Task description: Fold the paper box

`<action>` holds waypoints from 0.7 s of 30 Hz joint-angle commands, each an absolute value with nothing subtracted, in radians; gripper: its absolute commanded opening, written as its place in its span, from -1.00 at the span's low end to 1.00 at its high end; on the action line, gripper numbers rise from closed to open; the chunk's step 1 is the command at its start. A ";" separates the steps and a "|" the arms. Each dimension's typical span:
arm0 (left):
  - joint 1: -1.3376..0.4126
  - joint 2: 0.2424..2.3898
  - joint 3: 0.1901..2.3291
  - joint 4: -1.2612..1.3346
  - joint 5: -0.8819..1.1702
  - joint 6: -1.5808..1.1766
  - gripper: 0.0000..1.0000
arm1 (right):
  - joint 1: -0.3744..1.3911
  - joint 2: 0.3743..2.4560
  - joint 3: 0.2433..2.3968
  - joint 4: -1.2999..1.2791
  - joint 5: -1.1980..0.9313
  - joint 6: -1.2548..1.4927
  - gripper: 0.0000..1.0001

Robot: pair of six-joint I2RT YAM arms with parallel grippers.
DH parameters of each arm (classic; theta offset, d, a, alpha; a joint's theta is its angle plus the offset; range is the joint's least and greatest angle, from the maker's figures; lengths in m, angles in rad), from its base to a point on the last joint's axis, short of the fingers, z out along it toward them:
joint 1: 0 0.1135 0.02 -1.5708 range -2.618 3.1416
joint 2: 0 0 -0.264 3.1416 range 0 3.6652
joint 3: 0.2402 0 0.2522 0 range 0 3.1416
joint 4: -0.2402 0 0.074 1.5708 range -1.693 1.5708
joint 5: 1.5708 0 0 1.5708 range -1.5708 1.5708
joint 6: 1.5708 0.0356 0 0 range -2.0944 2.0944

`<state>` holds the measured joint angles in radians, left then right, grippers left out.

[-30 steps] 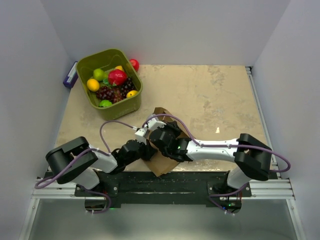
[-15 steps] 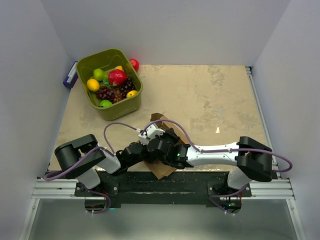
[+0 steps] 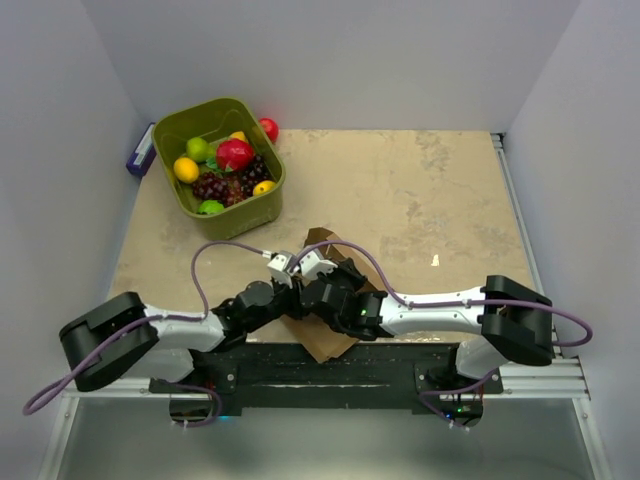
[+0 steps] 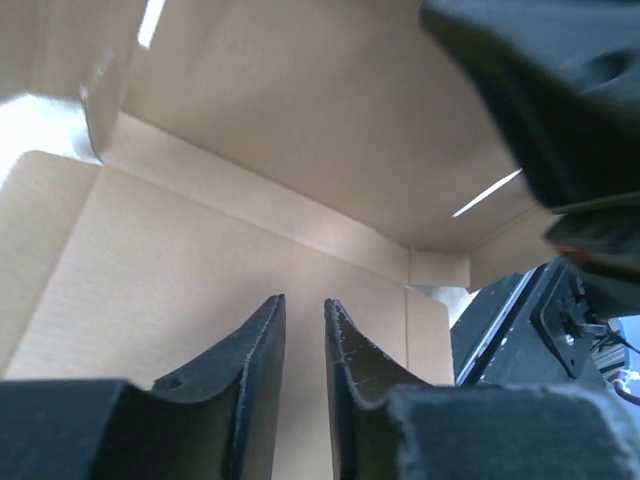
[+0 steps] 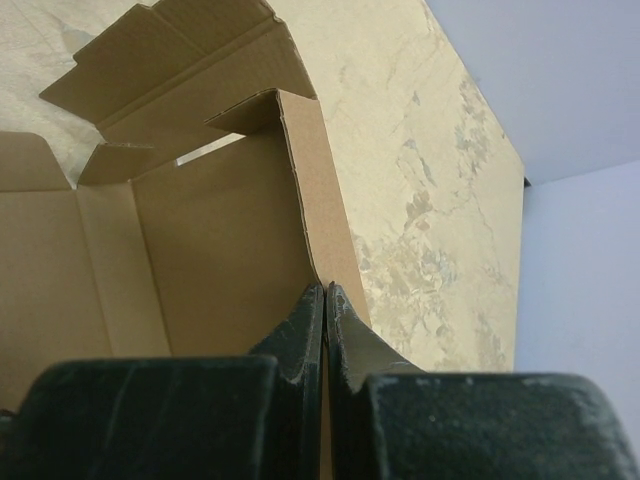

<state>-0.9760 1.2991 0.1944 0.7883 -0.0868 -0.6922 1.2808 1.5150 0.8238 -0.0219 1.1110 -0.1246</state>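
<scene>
top | paper box [image 3: 326, 346] mostly hidden beneath both wrists || left wrist | left gripper [image 4: 303, 303] fingers slightly apart, empty, paper box panel just beyond tips || right wrist | right gripper [image 5: 325, 292] fingers pinched on upright paper box wall, remainder left of fingers

The left fingers [image 4: 258, 350] ease apart to a narrow gap as the left arm [image 3: 180, 330] swings outward; the paper box [image 3: 326, 346] around them slides slightly toward the front.
</scene>
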 commanded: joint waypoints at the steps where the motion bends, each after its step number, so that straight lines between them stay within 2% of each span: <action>1: -0.902 1.169 0.196 0.663 -0.124 -0.652 -0.39 | 1.289 1.523 0.787 -0.057 1.045 -0.064 -1.00; 6: -0.766 0.970 0.216 0.536 -0.104 -0.603 -0.28 | 1.290 1.528 0.788 -0.051 1.051 -0.075 -1.00; 9: -0.706 0.937 0.284 0.470 -0.126 -0.549 -0.28 | 1.289 1.525 0.788 -0.051 1.049 -0.077 -1.00; 14: -0.563 1.060 0.373 0.483 -0.046 -0.506 -0.33 | 1.290 1.523 0.788 -0.052 1.046 -0.077 -1.00; 21: -0.525 1.244 0.482 0.572 0.020 -0.468 -0.35 | 1.289 1.517 0.784 -0.044 1.039 -0.080 -1.00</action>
<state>-0.5312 1.1778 0.4049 0.5076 -0.0315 -0.5262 1.2808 1.5150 0.8173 -0.0196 1.1160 -0.1314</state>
